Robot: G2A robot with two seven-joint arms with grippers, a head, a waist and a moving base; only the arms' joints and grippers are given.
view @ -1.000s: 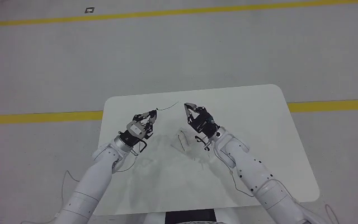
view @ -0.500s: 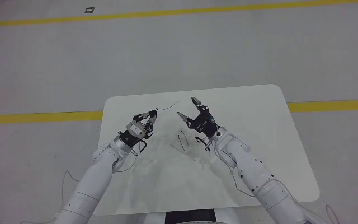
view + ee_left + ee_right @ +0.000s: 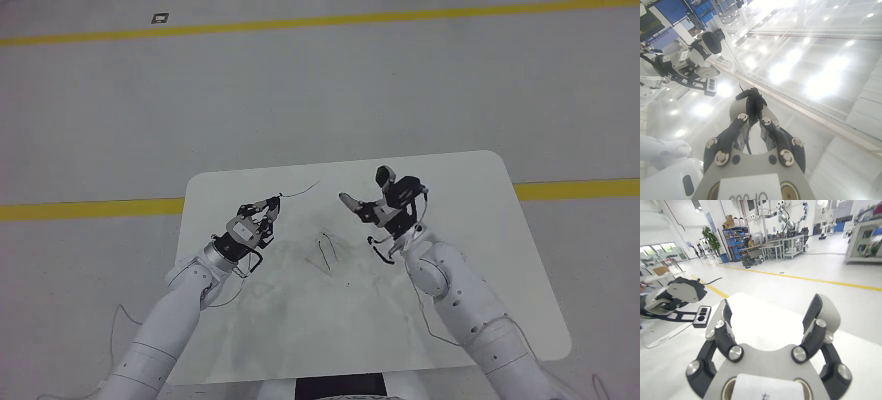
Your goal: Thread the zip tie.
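The left hand [image 3: 753, 102] is pinched fully closed on a black zip tie [image 3: 747, 138] and is raised above the far left part of the white bench [image 3: 480, 200]. The tie is clamped between the dark fingertips [image 3: 761, 103]. A short length of it runs back between the fingers toward the wrist. Its thin free end sticks out beyond the tips, pointing far and right toward the middle of the bench, in the air and touching nothing else. The right hand [image 3: 770, 311] is spread wide, its ribbed pads [image 3: 813, 310] well apart with nothing between them. It holds nothing and is clear of the tie. It sits to the right of the tie's free end, apart from it, above the far middle of the bench. On the bench between the two arms, nearer than both hands, lie a couple of thin dark strands [image 3: 325, 252]; what they are cannot be told.
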